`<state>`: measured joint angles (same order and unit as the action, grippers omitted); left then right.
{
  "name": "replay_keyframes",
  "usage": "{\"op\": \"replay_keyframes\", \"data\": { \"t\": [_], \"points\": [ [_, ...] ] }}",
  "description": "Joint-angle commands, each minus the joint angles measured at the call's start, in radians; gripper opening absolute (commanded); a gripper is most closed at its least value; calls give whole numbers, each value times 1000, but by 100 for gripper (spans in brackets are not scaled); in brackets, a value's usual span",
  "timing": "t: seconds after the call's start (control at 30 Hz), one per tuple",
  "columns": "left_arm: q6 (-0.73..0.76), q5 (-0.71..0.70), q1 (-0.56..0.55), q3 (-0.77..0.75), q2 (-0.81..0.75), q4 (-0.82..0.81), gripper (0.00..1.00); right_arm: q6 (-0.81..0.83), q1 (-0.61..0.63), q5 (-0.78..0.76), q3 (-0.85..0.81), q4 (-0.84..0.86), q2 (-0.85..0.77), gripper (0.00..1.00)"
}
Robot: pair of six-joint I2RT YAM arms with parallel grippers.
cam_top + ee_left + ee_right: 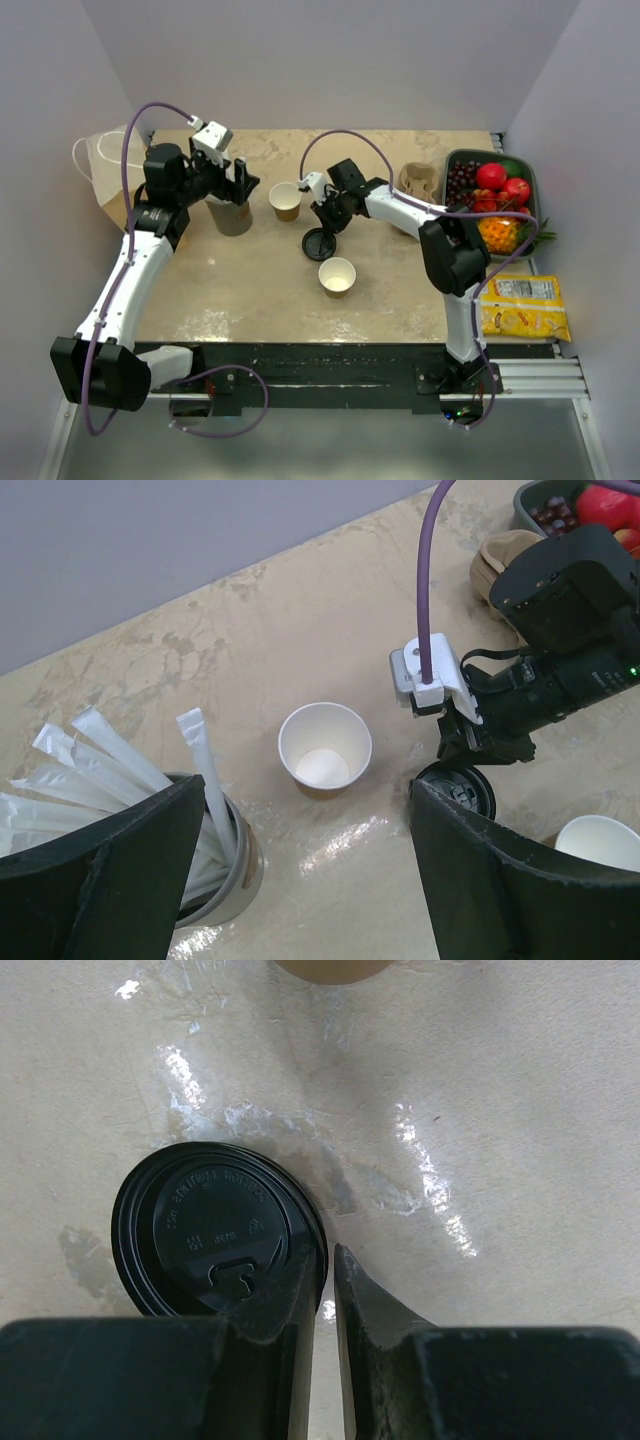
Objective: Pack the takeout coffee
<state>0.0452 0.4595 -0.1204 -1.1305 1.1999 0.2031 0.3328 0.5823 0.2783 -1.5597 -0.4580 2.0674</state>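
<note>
One lidless kraft paper cup [337, 276], white inside, stands nearest the worktop's front edge. Just beyond it, mid-worktop, the narrow black fingers of my right gripper [322, 1270] are pinched on the thin rim of the round, glossy black plastic lid lying flat on the worktop; there is no paper cup under the lid. Farther back sits a second lidless cup [324, 750]. My left gripper [305, 815] hangs wide open, holding nothing, over a grey cup [237, 878] of paper-wrapped white straws [205, 770]. A brown paper bag [110, 195] occupies the far left corner.
</note>
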Motion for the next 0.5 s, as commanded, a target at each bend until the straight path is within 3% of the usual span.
{"op": "replay_keyframes", "data": {
  "t": [0.0, 0.47],
  "points": [
    [-5, -7, -2, 11, -29, -36, 87, -9, 4, -2, -42, -1, -9, 15],
    [-10, -4, -2, 26, -36, -47, 87, -5, 4, 12, -42, -2, -18, 0]
  ]
}}
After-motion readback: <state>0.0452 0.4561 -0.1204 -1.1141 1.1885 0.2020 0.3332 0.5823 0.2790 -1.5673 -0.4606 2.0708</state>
